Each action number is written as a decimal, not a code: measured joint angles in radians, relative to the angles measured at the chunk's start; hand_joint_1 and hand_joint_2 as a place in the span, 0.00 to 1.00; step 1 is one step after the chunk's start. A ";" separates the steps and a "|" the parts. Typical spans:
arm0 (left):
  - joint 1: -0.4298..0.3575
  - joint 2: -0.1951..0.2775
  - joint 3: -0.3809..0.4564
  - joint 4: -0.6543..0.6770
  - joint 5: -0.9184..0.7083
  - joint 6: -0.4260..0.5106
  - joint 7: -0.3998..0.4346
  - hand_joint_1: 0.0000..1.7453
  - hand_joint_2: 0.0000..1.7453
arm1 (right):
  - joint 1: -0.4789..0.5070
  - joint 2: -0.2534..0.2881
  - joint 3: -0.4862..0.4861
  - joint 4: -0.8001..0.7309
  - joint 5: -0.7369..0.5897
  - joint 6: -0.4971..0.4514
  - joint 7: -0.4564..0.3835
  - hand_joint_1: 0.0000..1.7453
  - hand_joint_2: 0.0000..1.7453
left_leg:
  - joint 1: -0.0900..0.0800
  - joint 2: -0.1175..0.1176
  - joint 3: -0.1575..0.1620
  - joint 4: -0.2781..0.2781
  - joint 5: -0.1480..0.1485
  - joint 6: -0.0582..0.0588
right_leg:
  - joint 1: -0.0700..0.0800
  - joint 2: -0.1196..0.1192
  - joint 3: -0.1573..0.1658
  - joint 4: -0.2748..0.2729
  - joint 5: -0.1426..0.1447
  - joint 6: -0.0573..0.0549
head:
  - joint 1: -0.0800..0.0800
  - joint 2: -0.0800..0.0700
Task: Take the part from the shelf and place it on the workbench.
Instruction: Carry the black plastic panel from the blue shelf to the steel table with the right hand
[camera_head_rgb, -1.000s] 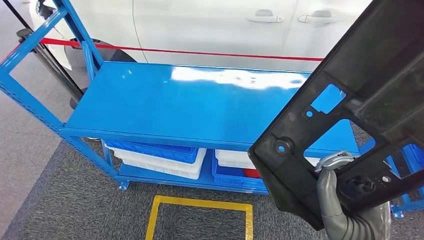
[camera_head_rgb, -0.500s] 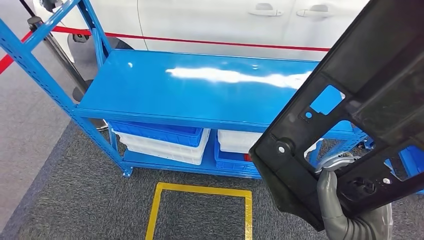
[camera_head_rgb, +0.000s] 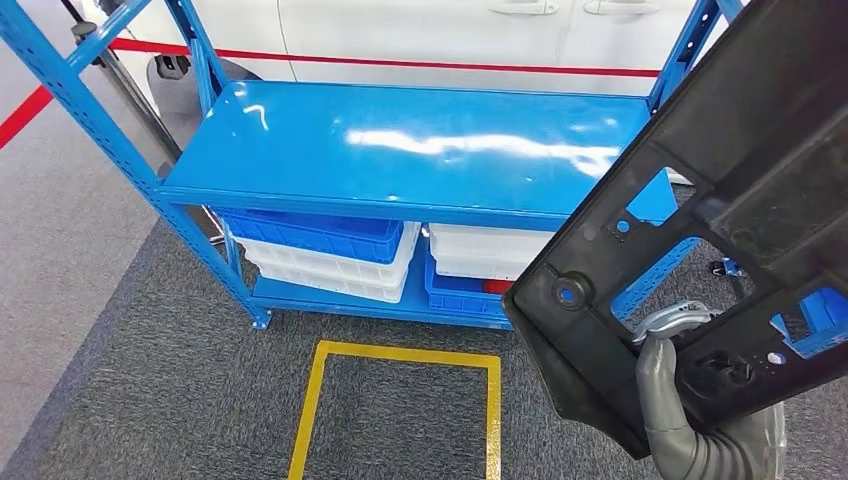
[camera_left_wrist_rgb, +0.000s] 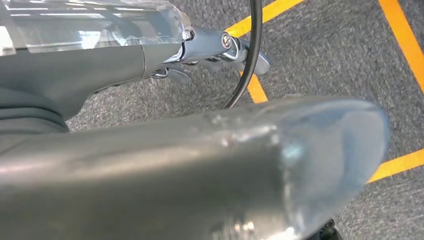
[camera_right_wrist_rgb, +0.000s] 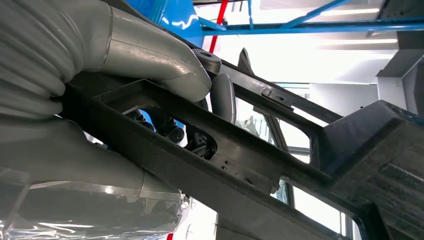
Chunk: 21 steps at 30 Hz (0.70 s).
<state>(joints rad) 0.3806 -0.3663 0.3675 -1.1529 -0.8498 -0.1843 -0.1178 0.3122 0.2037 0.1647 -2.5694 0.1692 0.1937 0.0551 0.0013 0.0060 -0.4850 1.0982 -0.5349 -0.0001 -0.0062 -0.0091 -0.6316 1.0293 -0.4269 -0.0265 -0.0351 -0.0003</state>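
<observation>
You had the blue shelf (camera_head_rgb: 400, 150) across the upper frame, its top bare. The black part (camera_head_rgb: 720, 200) filled the right side, off the shelf, right hand (camera_head_rgb: 668, 345) fingers gripping it. Left hand (camera_left_wrist_rgb: 210, 55) fingers: unclear. Shelf placement remained.

Car plant or auto workshop floor, looks like. Blue steel rack (camera_head_rgb: 400, 150) with slotted uprights, bare top shelf, blue and white plastic bins (camera_head_rgb: 320, 255) stacked on the lower shelf. White car (camera_head_rgb: 450, 30) parked right behind it, door handles visible, with a red barrier tape (camera_head_rgb: 400, 62) strung in front. Grey industrial carpet floor (camera_head_rgb: 130, 400), yellow taped square (camera_head_rgb: 400, 405) marking a standing spot in front of the rack. Black moulded plastic part (camera_head_rgb: 720, 220), probably a car trim or carrier panel. Right wrist view hints at blue framing and bright ceiling lights, too blown out to be sure.
</observation>
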 joint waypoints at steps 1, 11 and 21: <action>-0.001 0.000 0.000 0.000 -0.001 0.000 -0.001 0.00 0.00 | 0.000 0.000 0.000 0.000 0.002 0.000 0.000 1.00 1.00 | -0.003 0.000 0.045 -0.066 -0.009 0.007 | 0.000 -0.001 -0.004 0.000 0.010 0.005 | 0.001 0.000; -0.003 -0.003 -0.002 0.009 -0.019 -0.016 -0.009 0.00 0.00 | 0.003 0.001 0.001 0.001 0.007 -0.013 -0.003 1.00 1.00 | -0.005 0.012 -0.024 -0.153 0.087 0.042 | -0.007 0.007 -0.070 0.255 -0.160 0.045 | 0.010 0.000; -0.011 -0.003 -0.006 0.024 -0.052 -0.019 -0.020 0.00 0.00 | 0.000 0.006 -0.015 -0.003 -0.009 -0.021 -0.001 1.00 1.00 | -0.004 0.007 -0.134 -0.056 0.106 -0.004 | -0.010 0.004 0.158 -0.027 -0.112 0.010 | 0.011 0.000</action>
<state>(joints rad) 0.3699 -0.3690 0.3614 -1.1294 -0.9018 -0.2035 -0.1382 0.3119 0.2092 0.1499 -2.5720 0.1603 0.1724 0.0544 -0.0022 0.0132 -0.6187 1.0420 -0.4285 -0.0037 -0.0161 -0.0049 -0.4738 1.0026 -0.5388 -0.0160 -0.0240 -0.0002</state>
